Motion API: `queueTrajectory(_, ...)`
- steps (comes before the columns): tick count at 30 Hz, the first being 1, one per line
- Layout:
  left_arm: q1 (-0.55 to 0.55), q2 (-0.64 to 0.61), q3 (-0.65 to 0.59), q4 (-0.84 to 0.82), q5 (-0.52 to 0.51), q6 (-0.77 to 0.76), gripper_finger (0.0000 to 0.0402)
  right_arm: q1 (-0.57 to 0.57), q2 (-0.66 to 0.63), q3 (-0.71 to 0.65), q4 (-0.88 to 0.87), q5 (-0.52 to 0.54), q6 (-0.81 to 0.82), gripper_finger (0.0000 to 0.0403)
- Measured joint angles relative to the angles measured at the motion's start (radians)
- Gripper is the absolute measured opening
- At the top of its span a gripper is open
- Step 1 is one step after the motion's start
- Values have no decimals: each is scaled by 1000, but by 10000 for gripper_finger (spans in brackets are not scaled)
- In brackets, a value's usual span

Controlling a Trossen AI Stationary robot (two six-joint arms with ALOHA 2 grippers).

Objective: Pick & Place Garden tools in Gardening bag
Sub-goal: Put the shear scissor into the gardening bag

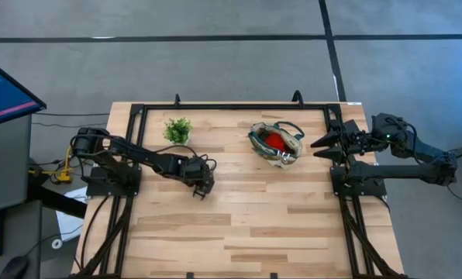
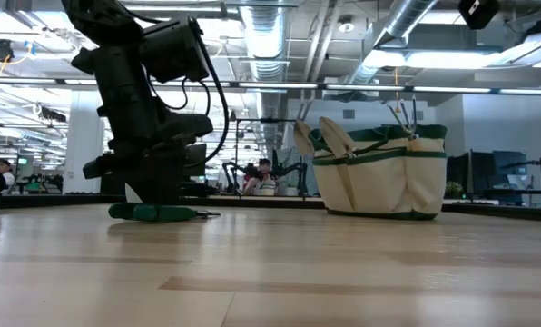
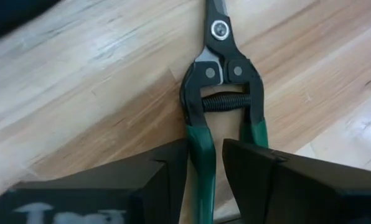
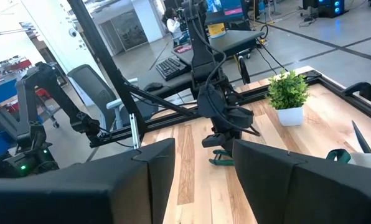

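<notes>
Straddling one green handle of the pruning shears (image 3: pixel 223 93), the left end effector (image 3: pixel 204 177) sits low on the tabletop (image 1: pixel 239 225), left of centre; its two dark fingers (image 3: pixel 157 180) stand narrowly apart with that handle between them, the second handle passing behind the other finger, so a firm squeeze can't be confirmed. Shears lie flat on the wood, blades pointing away from the wrist, spring and pivot screw visible. Gardening bag (image 1: pixel 277 145), cream with dark green trim, stands upright toward the far right part of the tabletop, a red piece (image 1: pixel 274 140) inside its open mouth and thin tool tips poking above the rim in the low view. Small potted plant (image 1: pixel 177 130) sits near the far edge, left of the bag, well apart from the shears. Between shears and bag the wood is bare; the whole near half of the tabletop is bare too. Black frame rails run along the left, right and far edges. Right end effector (image 1: pixel 321 147) hovers at the right edge, just beside the bag, fingers parted, holding nothing. People sit far behind in the room.
</notes>
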State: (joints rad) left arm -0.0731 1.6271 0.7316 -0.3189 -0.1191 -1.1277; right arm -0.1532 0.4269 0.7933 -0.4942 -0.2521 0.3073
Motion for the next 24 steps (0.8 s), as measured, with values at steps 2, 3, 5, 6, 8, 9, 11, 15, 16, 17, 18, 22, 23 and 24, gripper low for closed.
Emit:
queueTrajectory(2,0,4,-5,-1,7,-21,95,0,0,0,0,0,0,154)
queueTrajectory(3,0,4,-5,0,6,-23,95,0,0,0,0,0,0,154)
queueTrajectory(5,0,-1,-6,5,3,-25,95,0,0,0,0,0,5,154)
queueTrajectory(6,0,-6,-7,10,-4,-27,95,0,0,0,0,0,5,154)
queueTrajectory(8,-1,-9,-9,23,-17,-29,95,0,0,0,0,0,5,154)
queueTrajectory(9,-1,-16,-9,24,-21,-30,95,0,0,0,0,0,6,154)
queueTrajectory(11,-1,-17,-10,27,-26,-30,95,0,0,0,0,0,7,154)
queueTrajectory(15,-1,-17,-10,27,-28,-30,86,0,0,0,0,0,8,154)
queueTrajectory(16,-1,-17,-10,27,-27,-30,81,0,0,0,0,0,8,154)
queueTrajectory(17,-1,-17,-10,26,-26,-30,74,0,0,0,0,0,8,154)
queueTrajectory(18,-1,-17,-10,25,-25,-30,67,0,0,0,0,0,8,154)
queueTrajectory(22,-1,-17,-10,27,-24,-30,37,0,0,0,0,0,8,154)
queueTrajectory(23,-1,-17,-10,27,-24,-30,32,0,0,0,0,0,8,154)
queueTrajectory(24,-1,-16,-10,27,-24,-30,28,0,0,0,0,0,8,154)
